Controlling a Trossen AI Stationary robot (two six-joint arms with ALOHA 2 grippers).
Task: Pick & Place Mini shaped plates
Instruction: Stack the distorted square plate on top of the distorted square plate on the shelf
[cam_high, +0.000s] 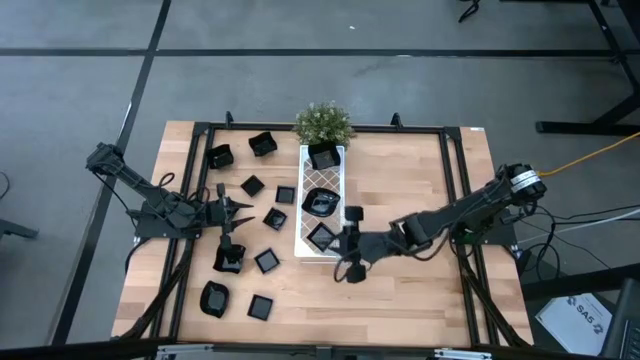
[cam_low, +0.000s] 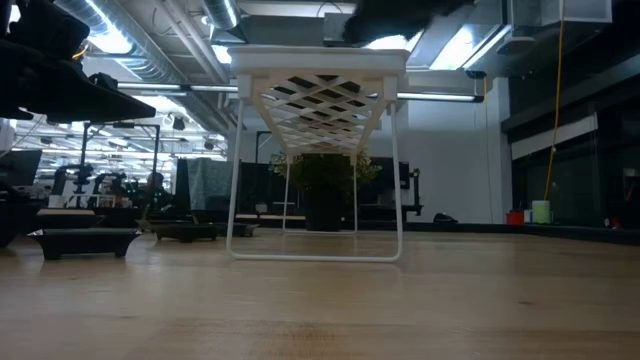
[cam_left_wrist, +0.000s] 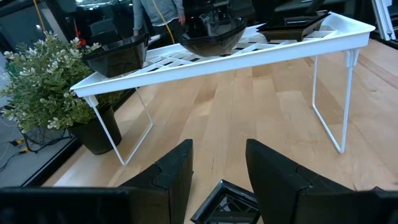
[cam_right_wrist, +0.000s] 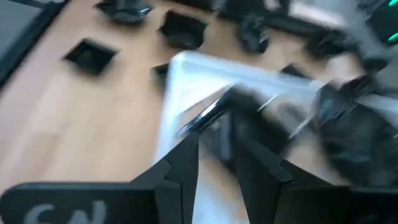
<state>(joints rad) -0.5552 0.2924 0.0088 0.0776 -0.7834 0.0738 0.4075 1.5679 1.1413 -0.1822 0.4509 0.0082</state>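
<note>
Left gripper (cam_high: 228, 232): open, over a small black plate (cam_high: 229, 259) at its 6 o'clock.
Right gripper (cam_high: 350, 243): open, empty, beside the white tray (cam_high: 306, 246).
You: should have dropped straight and pinched one rim.

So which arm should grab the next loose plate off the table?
Left, probably. Its end effector hangs open among the loose mini plates left of the white tray; the right end effector sits at the tray's other side.

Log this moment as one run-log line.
left gripper open, over table plates | right gripper open beside white tray | three plates on tray
</note>
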